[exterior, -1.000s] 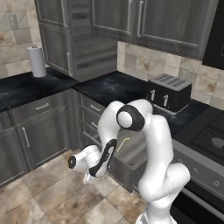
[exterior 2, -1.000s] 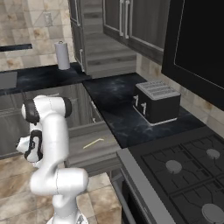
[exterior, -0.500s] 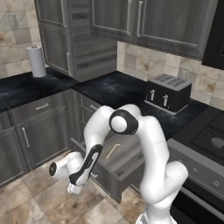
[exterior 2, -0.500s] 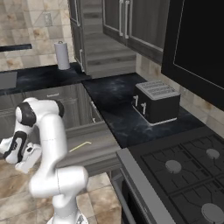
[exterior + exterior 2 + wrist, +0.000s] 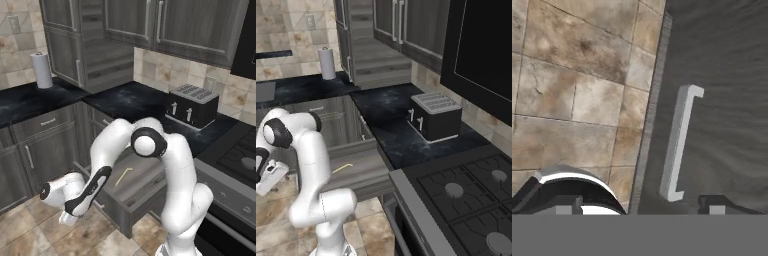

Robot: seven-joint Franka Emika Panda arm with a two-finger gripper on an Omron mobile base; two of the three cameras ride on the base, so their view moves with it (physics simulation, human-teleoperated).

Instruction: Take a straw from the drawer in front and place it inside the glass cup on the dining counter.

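Spotter: Since a second ago your arm (image 5: 150, 145) has swung its hand out to the left and lower, toward the near floor tiles. The drawer (image 5: 135, 185) looks farther out than it was.

Operator: So the opening step is done?

Spotter: I judge so. You have the drawer standing well out from the cabinet run, with its inside open from above in both base views. The drawer's front panel and its silver bar handle (image 5: 679, 142) lie in front of the hand camera.

Operator: Am I holding that handle?

Spotter: No. Your gripper (image 5: 642, 205) has its fingertips (image 5: 567, 205) spread wide, far wider than the bar. The bar's near end sits between them without touching either. In the left base view the gripper (image 5: 65, 218) hangs low, left of the drawer front and near the floor.

Operator: Where is the straw?

Spotter: Your straw (image 5: 123, 176) lies flat on the drawer bottom, a thin pale yellow piece with a bent end. The right base view shows the straw (image 5: 342, 168) there too, apart from the drawer walls. Nothing touches it.

Operator: What is left?

Spotter: Most of the task, by my reading. You must lift the hand above the drawer, come down on the straw, close on it, then carry it to the glass cup on the dining counter and drop it in.
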